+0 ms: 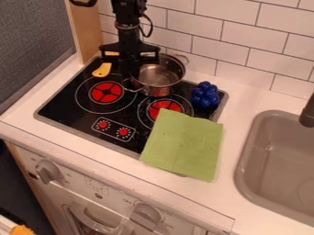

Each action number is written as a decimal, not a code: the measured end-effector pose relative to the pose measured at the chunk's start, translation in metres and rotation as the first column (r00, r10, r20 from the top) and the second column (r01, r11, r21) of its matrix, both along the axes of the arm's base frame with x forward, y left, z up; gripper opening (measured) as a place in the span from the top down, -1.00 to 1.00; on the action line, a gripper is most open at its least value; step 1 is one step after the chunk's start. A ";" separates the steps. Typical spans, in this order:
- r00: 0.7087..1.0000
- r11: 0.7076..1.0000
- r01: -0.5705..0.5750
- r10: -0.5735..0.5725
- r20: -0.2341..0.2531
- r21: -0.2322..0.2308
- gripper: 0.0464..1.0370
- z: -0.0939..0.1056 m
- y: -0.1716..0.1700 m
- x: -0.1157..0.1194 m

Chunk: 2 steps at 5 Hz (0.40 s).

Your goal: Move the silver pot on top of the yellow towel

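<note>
The black gripper point(129, 75) hangs from the top edge of the view, at the left rim of the silver pot, and covers part of that rim. This silver pot point(160, 78) stands upright and looks empty at the back of the black stove, with one handle toward the wall and the other at its front left. A yellowish-green towel point(186, 144) lies flat over the stove's front right corner and onto the white counter, apart from the pot.
Blue grape-like toy point(205, 96) sits right of the pot, behind the towel. A yellow-handled item point(103, 69) lies at the stove's back left. The grey sink point(245, 170) is at the right, and a tiled wall point(239, 50) borders the back.
</note>
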<state>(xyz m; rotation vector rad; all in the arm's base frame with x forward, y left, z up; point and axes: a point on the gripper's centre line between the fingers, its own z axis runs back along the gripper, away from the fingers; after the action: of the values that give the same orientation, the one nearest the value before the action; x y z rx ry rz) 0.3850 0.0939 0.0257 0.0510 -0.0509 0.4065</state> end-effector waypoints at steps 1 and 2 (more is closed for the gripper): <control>0.996 0.999 -0.022 0.020 0.084 0.024 0.94 0.046 -0.005 -0.014; 0.992 0.998 0.054 -0.055 0.113 0.018 0.94 0.060 -0.036 -0.033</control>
<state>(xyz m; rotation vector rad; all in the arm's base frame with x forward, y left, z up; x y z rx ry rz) 0.3520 0.0579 0.0854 0.0406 -0.1671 0.3543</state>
